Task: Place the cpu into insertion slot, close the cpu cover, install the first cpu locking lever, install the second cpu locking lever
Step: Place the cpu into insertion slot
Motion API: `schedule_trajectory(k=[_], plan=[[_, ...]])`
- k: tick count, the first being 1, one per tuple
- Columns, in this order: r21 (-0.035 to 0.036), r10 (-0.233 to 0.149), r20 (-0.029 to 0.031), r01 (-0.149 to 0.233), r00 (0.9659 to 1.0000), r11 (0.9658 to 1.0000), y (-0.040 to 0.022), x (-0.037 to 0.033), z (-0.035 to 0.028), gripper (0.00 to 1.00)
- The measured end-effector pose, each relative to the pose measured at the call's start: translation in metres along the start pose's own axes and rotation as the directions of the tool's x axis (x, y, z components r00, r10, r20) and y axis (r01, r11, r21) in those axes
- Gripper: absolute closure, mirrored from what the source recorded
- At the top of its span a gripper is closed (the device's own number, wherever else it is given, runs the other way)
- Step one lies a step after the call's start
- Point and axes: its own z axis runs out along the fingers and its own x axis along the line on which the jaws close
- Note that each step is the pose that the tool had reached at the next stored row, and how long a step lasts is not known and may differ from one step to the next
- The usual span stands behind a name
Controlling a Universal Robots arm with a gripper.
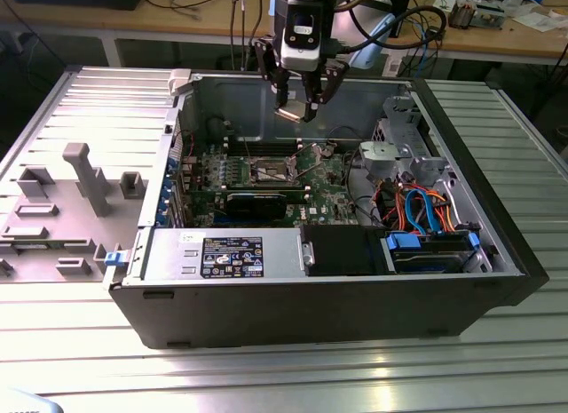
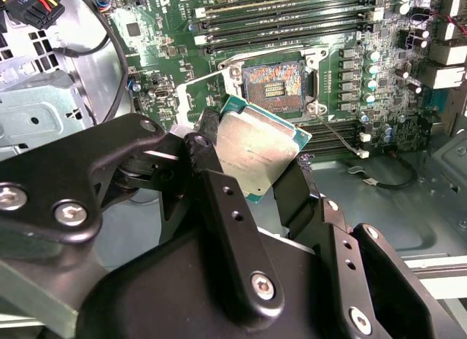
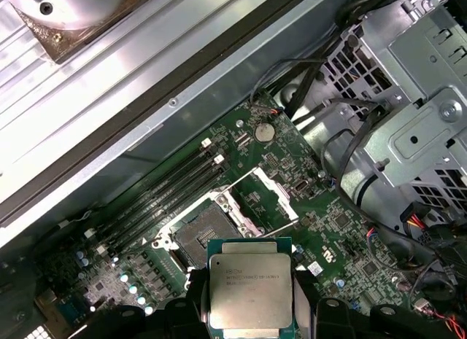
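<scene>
The cpu [image 2: 259,146] [image 3: 250,288], a flat silvery square on a green backing, is held at its edges by my gripper [image 2: 252,168] [image 3: 252,313], which is shut on it. In the exterior view the gripper [image 1: 297,109] hangs with the cpu [image 1: 290,115] above the green board inside the open computer case. The insertion slot [image 3: 203,226] [image 2: 279,82] [image 1: 271,171] lies uncovered below, its dark centre showing. The cpu cover [image 3: 264,195] stands swung open beside the slot. The cpu is well above the slot and apart from it.
Long black memory slots [image 3: 168,189] run beside the socket. A metal drive cage [image 1: 404,151] with blue and orange cables [image 1: 422,209] fills the exterior view's right of the case. A power supply box [image 1: 231,253] sits at the front, and a grey panel [image 1: 71,191] lies outside on the left.
</scene>
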Motion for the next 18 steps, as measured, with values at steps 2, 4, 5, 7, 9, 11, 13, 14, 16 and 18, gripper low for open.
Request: schedule_trajectory(k=[2, 4, 5, 7, 9, 11, 13, 14, 16, 18], plan=[[0.0, 0.002, 0.0001, -0.002, 1.0, 1.0, 0.0, 0.0, 0.0, 0.45], [0.0, 0.004, 0.0001, -0.004, 1.0, 1.0, 0.0, 0.0, 0.0, 0.45], [0.0, 0.005, 0.0001, -0.005, 1.0, 1.0, 0.0, 0.0, 0.0, 0.45], [0.0001, 0.007, 0.0001, -0.007, 1.0, 1.0, 0.0, 0.0, 0.0, 0.45], [0.0001, 0.009, 0.0002, -0.009, 1.0, 1.0, 0.0, 0.0, 0.0, 0.45], [0.0001, 0.011, 0.0002, -0.011, 0.9999, 0.9999, 0.0, 0.0, 0.0, 0.45], [0.0001, 0.012, 0.0003, -0.012, 0.9999, 0.9999, 0.0, 0.0, 0.0, 0.45], [0.0001, 0.013, 0.0002, -0.013, 0.9999, 0.9999, 0.0, 0.0, 0.0, 0.45], [0.0002, 0.015, 0.0003, -0.015, 0.9999, 0.9999, 0.0, 0.0, 0.0, 0.45], [0.0002, 0.017, 0.0003, -0.017, 0.9999, 0.9999, 0.0, 0.0, 0.0, 0.45]])
